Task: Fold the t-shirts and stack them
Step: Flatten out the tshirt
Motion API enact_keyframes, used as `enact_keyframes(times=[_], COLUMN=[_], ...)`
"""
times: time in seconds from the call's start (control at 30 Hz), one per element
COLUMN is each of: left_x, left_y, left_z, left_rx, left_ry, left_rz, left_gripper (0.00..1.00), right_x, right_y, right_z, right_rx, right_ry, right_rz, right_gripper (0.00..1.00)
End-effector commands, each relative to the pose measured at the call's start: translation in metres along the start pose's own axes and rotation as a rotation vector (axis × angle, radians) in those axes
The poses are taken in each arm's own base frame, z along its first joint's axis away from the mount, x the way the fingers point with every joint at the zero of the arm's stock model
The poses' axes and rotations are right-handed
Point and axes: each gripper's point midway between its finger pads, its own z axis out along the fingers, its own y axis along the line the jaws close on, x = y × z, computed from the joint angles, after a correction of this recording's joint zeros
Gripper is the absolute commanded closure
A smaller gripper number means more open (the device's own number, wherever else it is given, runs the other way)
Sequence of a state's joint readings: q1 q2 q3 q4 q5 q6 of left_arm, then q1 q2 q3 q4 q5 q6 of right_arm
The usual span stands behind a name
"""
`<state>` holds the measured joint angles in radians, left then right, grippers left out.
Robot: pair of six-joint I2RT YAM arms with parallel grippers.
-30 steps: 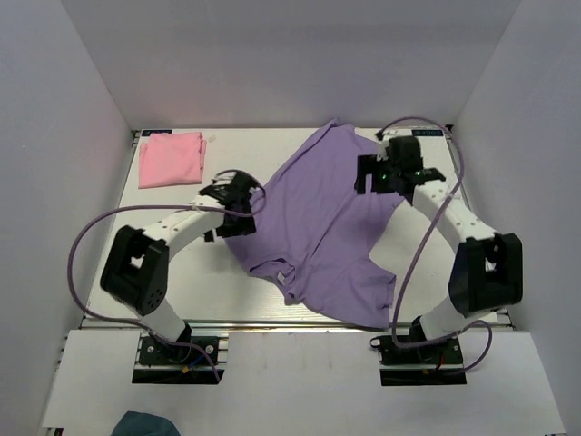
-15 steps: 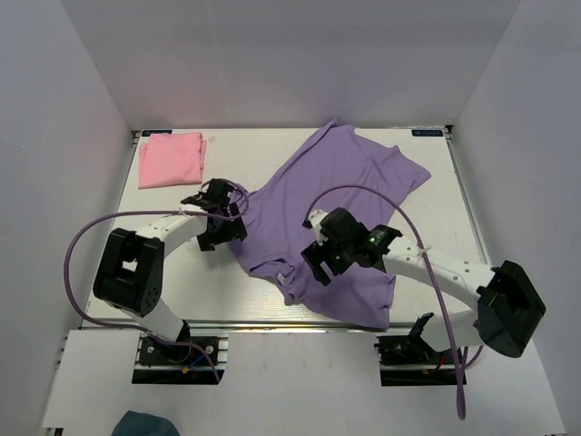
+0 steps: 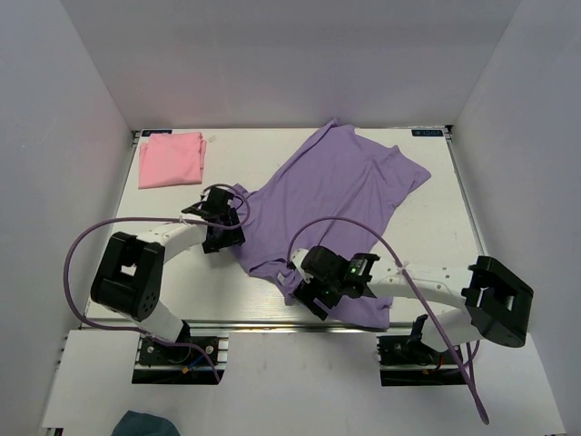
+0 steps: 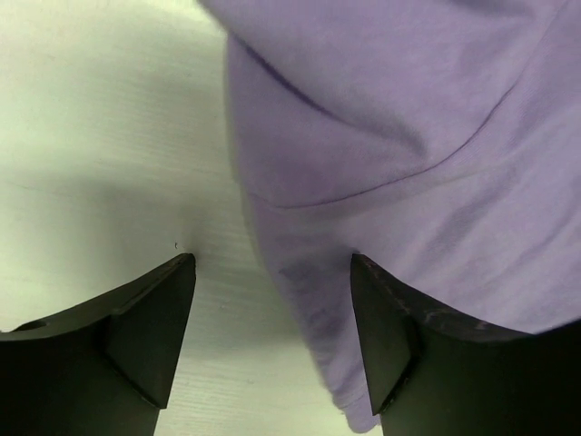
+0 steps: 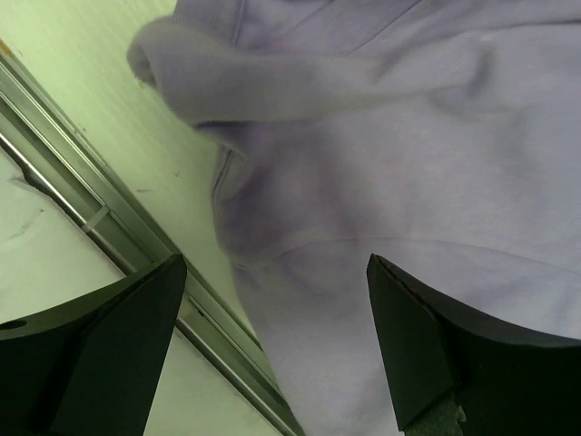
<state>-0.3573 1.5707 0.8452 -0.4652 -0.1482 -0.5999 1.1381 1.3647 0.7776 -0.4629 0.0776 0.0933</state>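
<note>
The lavender t-shirt lies spread out diagonally across the middle of the table, its neck end toward the front. The pink t-shirt lies folded at the far left corner. My left gripper is open at the lavender shirt's left edge; in the left wrist view that edge lies between the fingers, close to the right finger. My right gripper is open over the shirt's front edge near the neck; in the right wrist view the cloth's edge runs through the gap, nothing gripped.
The table's metal front rail runs just under my right gripper. White walls enclose the table on three sides. Purple cables loop from both arms. A dark teal object lies below the table at the front left.
My right arm has swung from the far right corner across the shirt to its front edge near the neck. My left gripper has shifted slightly along the shirt's left edge.
</note>
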Motion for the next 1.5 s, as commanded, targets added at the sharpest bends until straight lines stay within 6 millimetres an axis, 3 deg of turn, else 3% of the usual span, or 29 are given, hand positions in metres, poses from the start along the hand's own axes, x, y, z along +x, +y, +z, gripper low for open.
enact_keyframes(times=[0.0, 0.1, 0.17, 0.33, 0.43, 0.47, 0.57, 0.67, 0.8, 0.83, 0.87, 0.93, 1.03, 1.07, 1.1, 1.13, 1.2, 1.23, 1.3, 1.33, 1.4, 1.47], left_x=[0.018, 0.021, 0.022, 0.026, 0.031, 0.031, 0.031, 0.023, 0.012, 0.011, 0.004, -0.003, -0.027, -0.035, -0.045, -0.066, -0.090, -0.116, -0.144, -0.169, -0.196, -0.216], left_y=[-0.006, -0.011, -0.021, -0.023, -0.021, -0.021, -0.021, -0.022, -0.026, -0.026, -0.030, -0.031, -0.042, -0.046, -0.048, -0.055, -0.059, -0.069, -0.069, -0.072, -0.079, -0.081], left_z=[0.010, 0.013, 0.012, 0.017, 0.017, 0.017, 0.012, 0.006, -0.004, -0.008, -0.014, -0.019, -0.037, -0.041, -0.049, -0.065, -0.081, -0.105, -0.130, -0.153, -0.186, -0.207], left_rx=[0.049, 0.086, 0.128, 0.125, 0.127, 0.127, 0.115, 0.120, 0.133, 0.137, 0.153, 0.153, 0.183, 0.187, 0.190, 0.204, 0.207, 0.241, 0.219, 0.226, 0.254, 0.255], left_ry=[0.043, 0.039, 0.037, 0.049, 0.062, 0.062, 0.067, 0.038, -0.002, -0.008, -0.033, -0.055, -0.120, -0.142, -0.172, -0.240, -0.301, -0.375, -0.470, -0.543, -0.627, -0.701], left_rz=[0.007, 0.035, 0.052, 0.062, 0.063, 0.063, 0.082, 0.089, 0.094, 0.093, 0.099, 0.096, 0.087, 0.083, 0.078, 0.065, 0.032, 0.015, -0.016, -0.036, -0.064, -0.068], left_gripper=[0.23, 0.26, 0.33, 0.45, 0.66, 0.81, 0.99, 1.00, 1.00, 1.00, 1.00, 1.00, 1.00, 1.00, 1.00, 1.00, 1.00, 1.00, 1.00, 1.00, 1.00, 1.00], right_x=[-0.003, -0.002, 0.001, 0.003, 0.004, 0.006, 0.011, 0.011, 0.009, 0.010, 0.007, 0.003, -0.016, -0.040, -0.047, -0.071, -0.086, -0.103, -0.112, -0.121, -0.138, -0.150], right_y=[0.004, 0.006, 0.004, -0.004, -0.004, -0.003, -0.003, -0.003, -0.003, -0.005, -0.008, -0.016, -0.028, -0.030, -0.042, -0.046, -0.059, -0.079, -0.106, -0.118, -0.129, -0.134], right_z=[0.009, 0.016, 0.021, 0.026, 0.029, 0.031, 0.037, 0.040, 0.040, 0.039, 0.036, 0.030, 0.009, -0.012, -0.022, -0.043, -0.068, -0.097, -0.132, -0.159, -0.188, -0.220], right_rx=[0.019, 0.020, 0.029, 0.069, 0.077, 0.076, 0.076, 0.078, 0.078, 0.086, 0.109, 0.157, 0.217, 0.228, 0.289, 0.316, 0.367, 0.484, 0.624, 0.685, 0.734, 0.756], right_ry=[-0.030, -0.052, -0.047, -0.020, -0.004, 0.013, 0.059, 0.078, 0.064, 0.066, 0.043, 0.014, -0.084, -0.167, -0.201, -0.282, -0.367, -0.451, -0.542, -0.605, -0.703, -0.778], right_rz=[-0.004, -0.006, -0.003, 0.018, 0.017, 0.016, 0.007, 0.005, 0.010, 0.019, 0.033, 0.046, 0.058, 0.068, 0.075, 0.083, 0.120, 0.168, 0.247, 0.286, 0.288, 0.257], right_gripper=[0.14, 0.14, 0.14, 0.18, 0.19, 0.19, 0.21, 0.30, 0.71, 0.94, 1.00, 1.00, 1.00, 1.00, 1.00, 1.00, 1.00, 1.00, 1.00, 1.00, 1.00, 1.00])
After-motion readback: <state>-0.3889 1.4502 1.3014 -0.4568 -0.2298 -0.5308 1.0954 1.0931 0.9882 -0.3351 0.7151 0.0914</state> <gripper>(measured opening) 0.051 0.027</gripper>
